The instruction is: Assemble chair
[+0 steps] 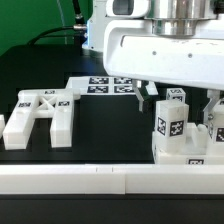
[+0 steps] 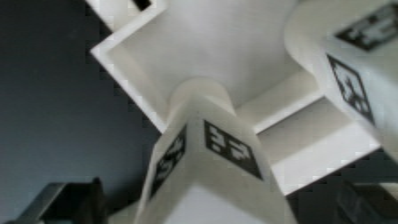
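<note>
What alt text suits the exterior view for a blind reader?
A robot gripper, jaws open, hangs over upright tagged white chair parts at the exterior view's right. At the exterior view's left, a cross-braced plate lies on the black table.

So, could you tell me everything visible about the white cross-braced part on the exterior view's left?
The cross-braced part is matte white and plastic-looking. It lies flat on the black table, at the exterior view's left. Its far half shows an X-shaped brace; two thick bars reach toward the camera with a gap between. Three small square tags sit on top. Only the table touches it; the end effector is apart, to the right.
</note>
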Controlling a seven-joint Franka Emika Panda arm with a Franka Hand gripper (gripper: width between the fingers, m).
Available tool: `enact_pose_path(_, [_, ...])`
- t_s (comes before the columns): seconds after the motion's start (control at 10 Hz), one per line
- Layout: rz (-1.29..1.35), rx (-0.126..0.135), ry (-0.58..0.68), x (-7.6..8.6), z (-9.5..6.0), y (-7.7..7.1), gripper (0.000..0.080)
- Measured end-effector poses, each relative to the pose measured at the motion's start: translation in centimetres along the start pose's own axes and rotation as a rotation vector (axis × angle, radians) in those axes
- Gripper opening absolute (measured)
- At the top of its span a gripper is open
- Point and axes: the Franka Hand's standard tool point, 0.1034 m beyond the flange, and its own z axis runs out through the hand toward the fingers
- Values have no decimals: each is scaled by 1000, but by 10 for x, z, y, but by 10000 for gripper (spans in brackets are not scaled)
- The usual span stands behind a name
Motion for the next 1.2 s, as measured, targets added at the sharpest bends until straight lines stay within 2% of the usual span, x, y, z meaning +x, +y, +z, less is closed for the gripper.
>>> enact_pose_path(0.8, [-425, -9, 2, 2, 0, 3, 648])
enact_pose_path(1.1, [-623, -29, 5, 3, 0, 5, 648])
enact_pose_path(1.2, [-705, -37, 5, 4, 0, 6, 562])
